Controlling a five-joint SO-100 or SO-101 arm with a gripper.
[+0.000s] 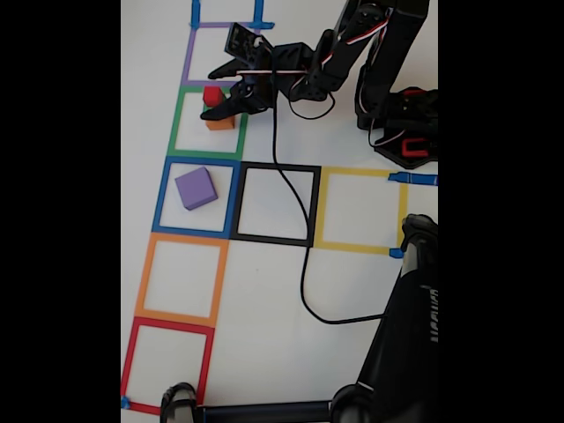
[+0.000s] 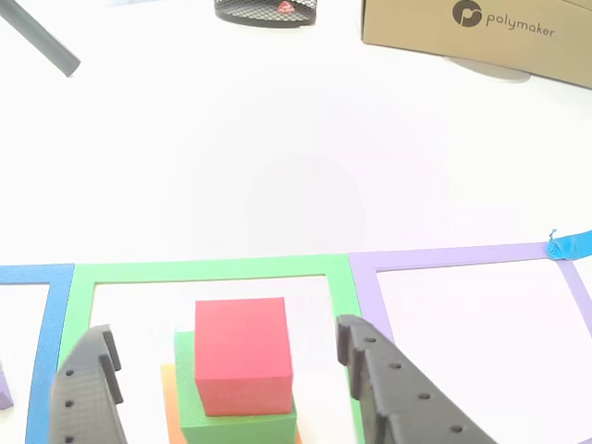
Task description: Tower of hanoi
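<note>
Red cube (image 2: 242,354) sits on top of the green cube (image 2: 236,421), which in turn rests on the orange cube (image 2: 169,407); in the other view I see the three stacked inside the green tape square (image 2: 208,270), with the orange one showing only as a sliver at the lower left of the stack. From the fixed view I see the same stack, red cube (image 1: 212,95) over orange cube (image 1: 220,122), near the upper right corner of the green tape square (image 1: 179,119), with the green cube mostly hidden by the arm.

My jaws (image 2: 239,379) stand apart, one black finger (image 2: 88,393) to the left of the stack and the other finger (image 2: 398,393) to the right. The red cube lies between them with white table (image 2: 277,157) visible on both sides, so neither finger touches it. In the fixed view the jaws (image 1: 231,99) reach in from the right and hang over the stack.

Purple cube (image 1: 196,189) lies well apart, alone inside the blue tape square (image 1: 163,196) just below the green one. A black cable (image 1: 300,229) trails down across the black tape square (image 1: 275,167). A cardboard Polymaker box (image 2: 481,32) stands at the far edge of the table in the other view.
</note>
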